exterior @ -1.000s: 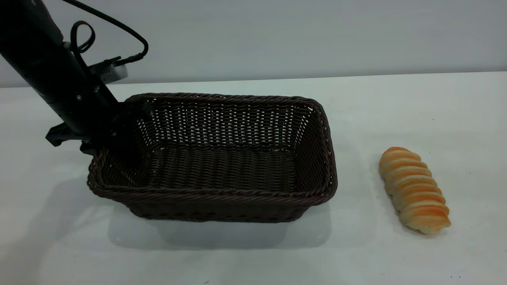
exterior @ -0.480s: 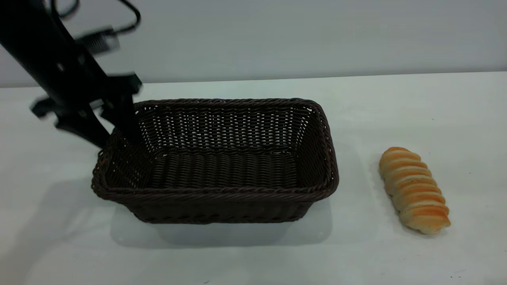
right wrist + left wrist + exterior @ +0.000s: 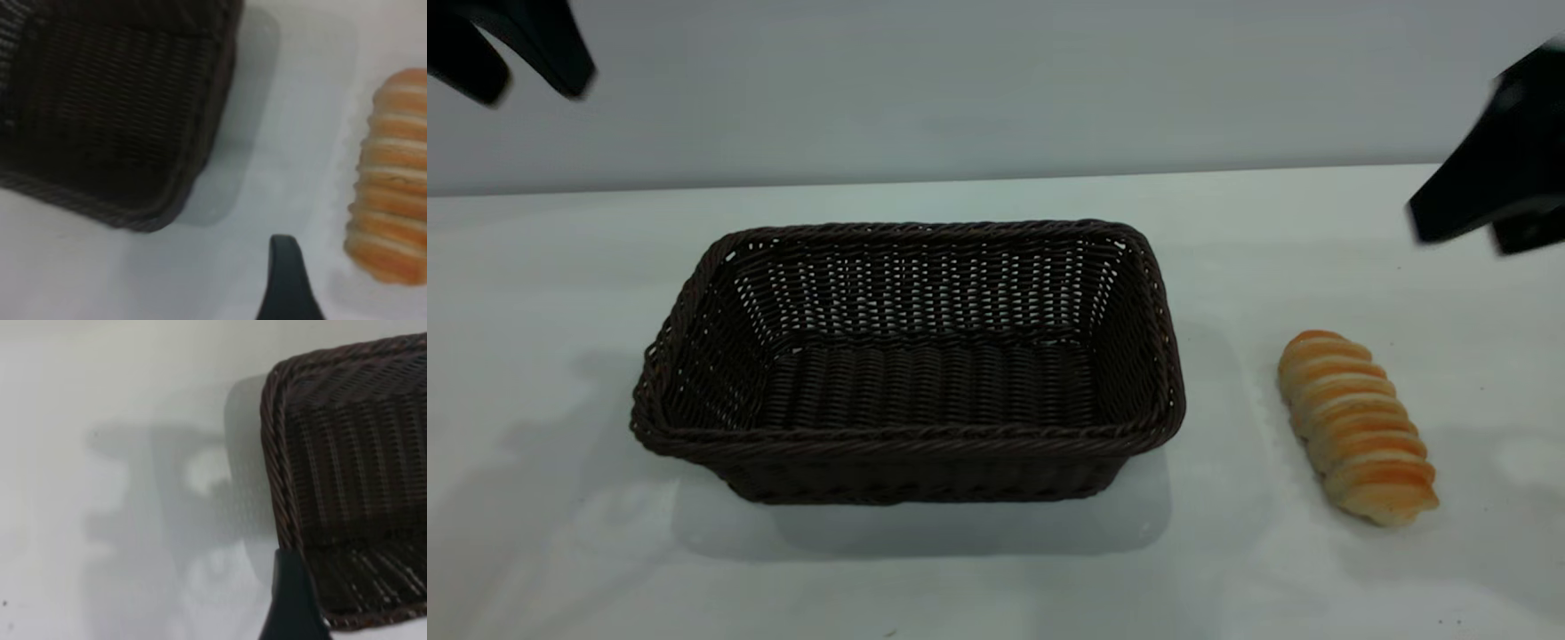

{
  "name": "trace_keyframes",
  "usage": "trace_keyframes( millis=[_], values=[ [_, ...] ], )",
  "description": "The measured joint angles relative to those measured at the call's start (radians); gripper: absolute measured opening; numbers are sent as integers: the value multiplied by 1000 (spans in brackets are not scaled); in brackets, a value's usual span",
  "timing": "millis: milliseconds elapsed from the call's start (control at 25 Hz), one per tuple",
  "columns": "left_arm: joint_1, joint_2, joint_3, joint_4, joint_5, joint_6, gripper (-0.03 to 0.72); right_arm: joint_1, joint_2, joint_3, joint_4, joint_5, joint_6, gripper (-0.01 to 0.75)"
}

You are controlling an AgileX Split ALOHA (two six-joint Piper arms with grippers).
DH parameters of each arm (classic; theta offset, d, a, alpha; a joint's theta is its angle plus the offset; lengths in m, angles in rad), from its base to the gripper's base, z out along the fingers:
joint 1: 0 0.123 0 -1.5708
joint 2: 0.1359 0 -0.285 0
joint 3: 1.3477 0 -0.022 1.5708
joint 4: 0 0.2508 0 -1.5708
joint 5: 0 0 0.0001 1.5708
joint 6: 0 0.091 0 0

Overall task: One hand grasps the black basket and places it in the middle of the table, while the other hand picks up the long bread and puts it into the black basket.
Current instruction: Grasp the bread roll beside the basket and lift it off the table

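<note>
A white table (image 3: 996, 578) meets a plain grey wall (image 3: 996, 80). The black basket (image 3: 911, 436) sits empty at centre frame, the long bread (image 3: 1356, 427) at lower right. The left gripper (image 3: 511, 49), upper left, gapes empty. The right gripper (image 3: 1489, 209) hangs at the right edge; its spread is unclear.

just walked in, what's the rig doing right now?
Nothing is held at the moment. The black basket sits empty on the white table, roughly mid-table. The left gripper is open, high off to the basket's left, clear of it. The right gripper hangs above the table at the far right, behind the long bread, not touching it. The bread lies on the table right of the basket, so it looks next in line.
</note>
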Motion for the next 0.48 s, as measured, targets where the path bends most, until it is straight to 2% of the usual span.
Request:
trace_keyframes(
  millis=[240, 480],
  values=[
    [0, -88, 0, 45, 111, -6, 560, 0, 321, -131, 14, -57, -44, 514],
    [0, -128, 0, 56, 187, -13, 560, 0, 524, -207, 20, -125, -84, 494]
  ],
)
